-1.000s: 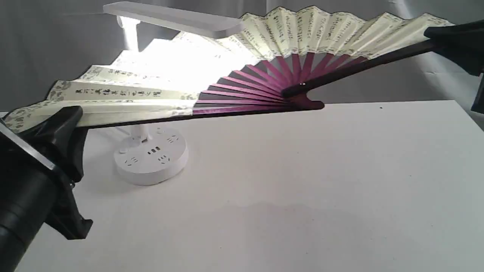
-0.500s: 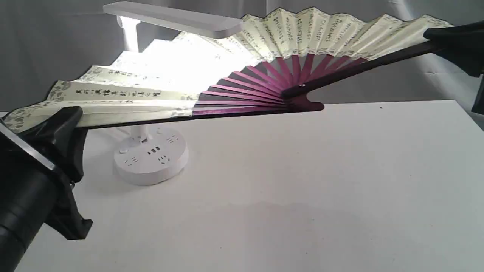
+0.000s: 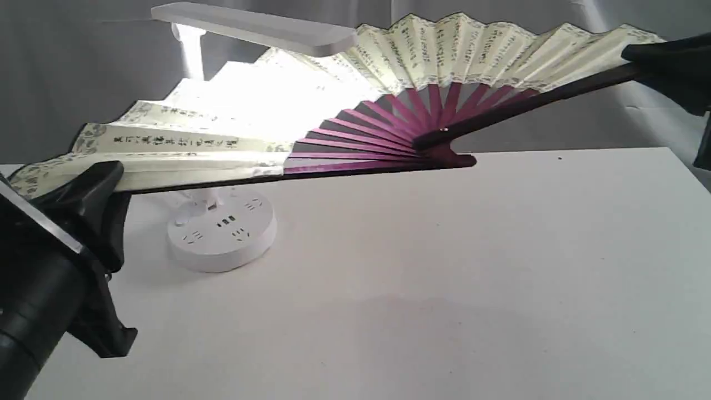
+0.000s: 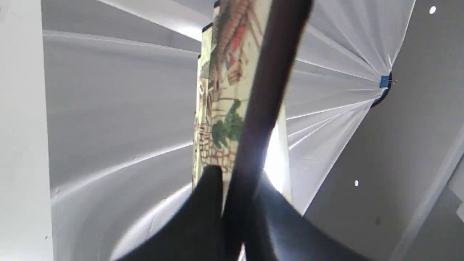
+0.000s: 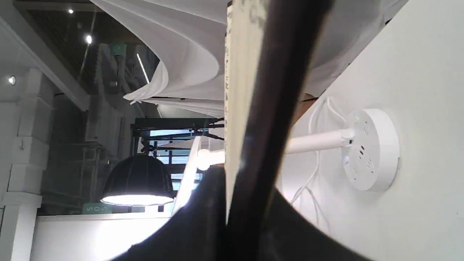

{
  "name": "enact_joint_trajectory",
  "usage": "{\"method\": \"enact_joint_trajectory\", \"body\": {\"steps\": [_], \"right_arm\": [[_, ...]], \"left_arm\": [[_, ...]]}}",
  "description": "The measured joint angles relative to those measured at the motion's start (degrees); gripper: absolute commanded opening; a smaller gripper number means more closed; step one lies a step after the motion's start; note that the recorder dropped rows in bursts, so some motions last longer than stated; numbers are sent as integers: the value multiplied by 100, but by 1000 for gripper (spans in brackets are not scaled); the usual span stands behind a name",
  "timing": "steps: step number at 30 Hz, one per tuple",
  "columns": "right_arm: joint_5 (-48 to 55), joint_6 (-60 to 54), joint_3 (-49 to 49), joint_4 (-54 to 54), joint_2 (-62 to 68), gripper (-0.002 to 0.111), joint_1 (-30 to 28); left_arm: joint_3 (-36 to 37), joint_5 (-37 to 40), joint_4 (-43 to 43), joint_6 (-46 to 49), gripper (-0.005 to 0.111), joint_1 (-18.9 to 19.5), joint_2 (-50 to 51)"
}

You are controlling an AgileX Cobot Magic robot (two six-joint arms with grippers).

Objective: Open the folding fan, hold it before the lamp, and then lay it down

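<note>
The folding fan (image 3: 444,50) is spread wide, arching across the upper half of the frame above the tabletop (image 3: 444,278), with its pivot low near the centre. Its cream pleats carry columns of black calligraphy and a floral edge, and maroon ribs radiate from the pivot. Its left part glares white beneath the lamp (image 3: 222,228) head. The left jaws clamp the lower-left outer rib, and the right jaws clamp the upper-right one.

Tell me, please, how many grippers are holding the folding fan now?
2. The left gripper clamps the folding fan by one outer rib at the exterior view's left end; the right gripper clamps the opposite outer rib at the far right. Neither is hidden.
</note>
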Motion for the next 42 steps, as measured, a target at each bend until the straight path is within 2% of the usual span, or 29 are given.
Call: {"method": "enact_joint_trajectory", "body": {"steps": [9, 17, 29, 38, 42], "right_arm": [[-95, 37, 0, -341, 0, 0, 0], [-200, 60, 0, -817, 0, 0, 0], [-366, 254, 0, -1249, 0, 0, 0], [-867, 528, 123, -1884, 0, 0, 0], [-1150, 552, 234, -2012, 0, 0, 0]], "left_arm": [[0, 275, -122, 197, 0, 0, 0], [0, 866, -499, 405, 0, 0, -33], [0, 1000, -700, 783, 0, 0, -33], [0, 1268, -801, 806, 0, 0, 578], [0, 1287, -757, 415, 0, 0, 906]]}}
